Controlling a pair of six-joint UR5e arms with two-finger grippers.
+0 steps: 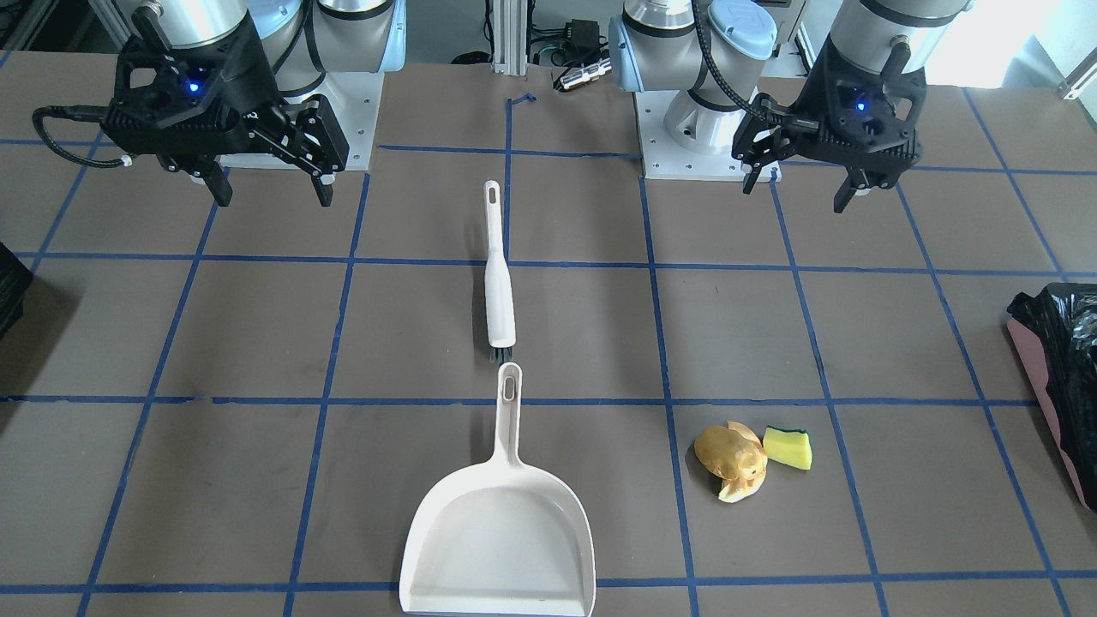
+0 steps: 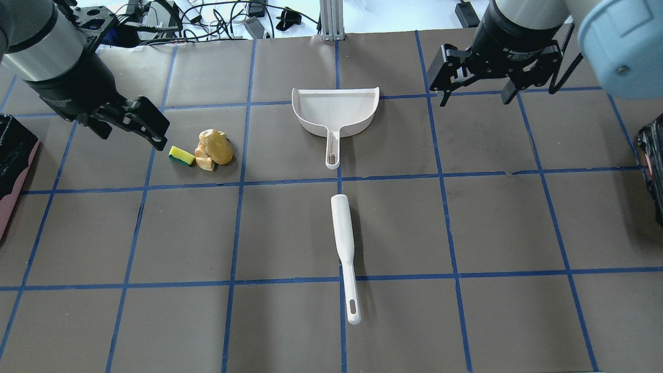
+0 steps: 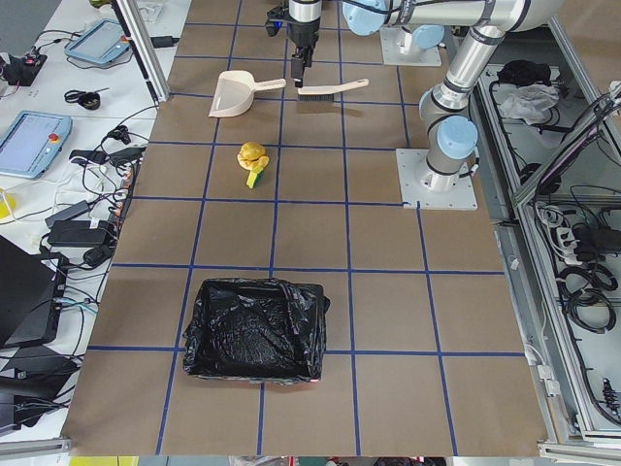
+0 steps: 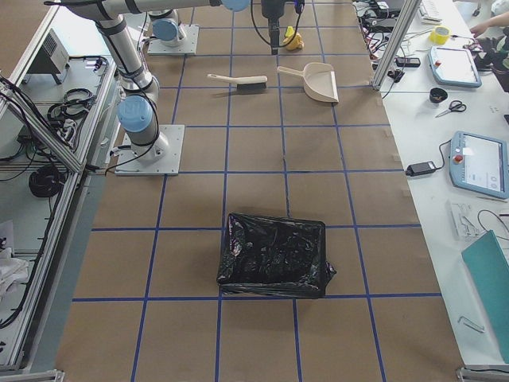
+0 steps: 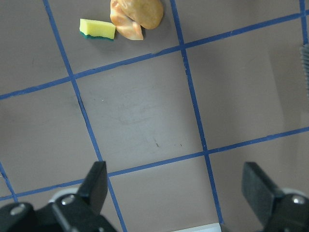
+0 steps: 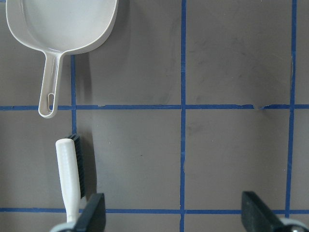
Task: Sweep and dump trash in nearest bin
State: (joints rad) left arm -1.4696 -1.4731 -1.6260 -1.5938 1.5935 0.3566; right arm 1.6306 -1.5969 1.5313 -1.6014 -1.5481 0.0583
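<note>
The trash lies in a tight cluster: a golden-brown potato-like lump (image 1: 728, 452), a pale croissant-shaped piece (image 1: 744, 490) under it, and a yellow sponge wedge with a green side (image 1: 788, 447). The cluster also shows in the overhead view (image 2: 216, 147) and at the top of the left wrist view (image 5: 140, 14). The salmon-pink bin with a black bag (image 1: 1061, 343) stands at the table's end on my left (image 2: 13, 160). My left gripper (image 2: 129, 135) hovers open and empty high above the table. My right gripper (image 2: 474, 99) is open and empty, right of the dustpan.
A white dustpan (image 2: 334, 111) and a white brush (image 2: 344, 243) lie in line along the table's middle, the brush's bristle end facing the dustpan's handle. A second black-bagged bin (image 2: 653, 166) stands at the table's right end. Both robot bases (image 1: 694, 128) stand at the near edge.
</note>
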